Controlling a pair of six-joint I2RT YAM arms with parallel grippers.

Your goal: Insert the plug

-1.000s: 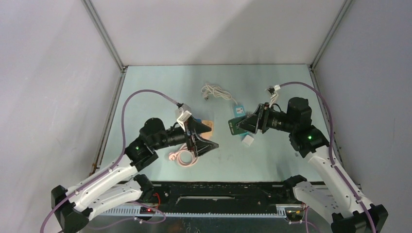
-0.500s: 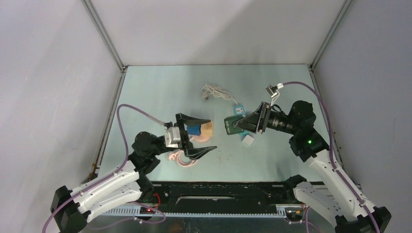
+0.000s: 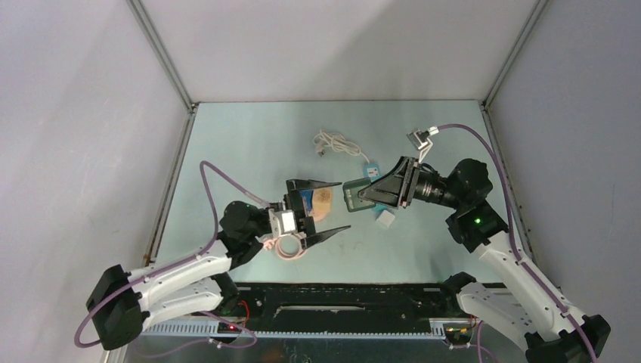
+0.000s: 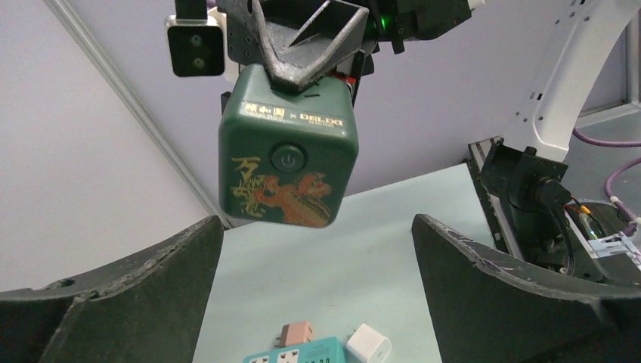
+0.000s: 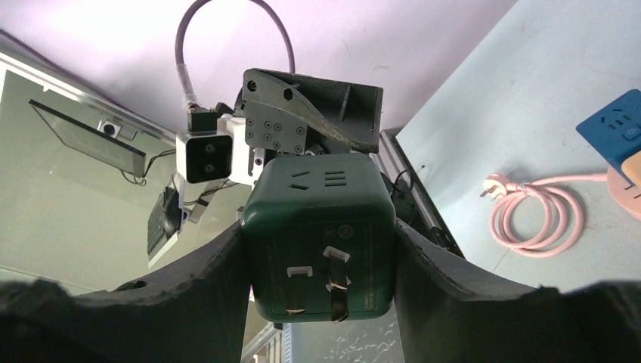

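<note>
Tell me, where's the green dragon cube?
In the top view the plug cube is right of centre, gripped by the right end effector, near the blue power strip.

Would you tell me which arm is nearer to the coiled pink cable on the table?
Left. The left gripper has its wrist over the pink cable in the top view; the right gripper holds the green cube farther right.

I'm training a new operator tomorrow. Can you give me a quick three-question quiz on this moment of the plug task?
1. True or false: the left gripper is shut.
2. What holds the green cube adapter? A the left gripper, B the right gripper, C nothing, it lies on the table.
3. Fill in: the adapter's prongs show in the ____ wrist view.

Key: 1 false, it is open and empty; 2 B; 3 right.
</note>
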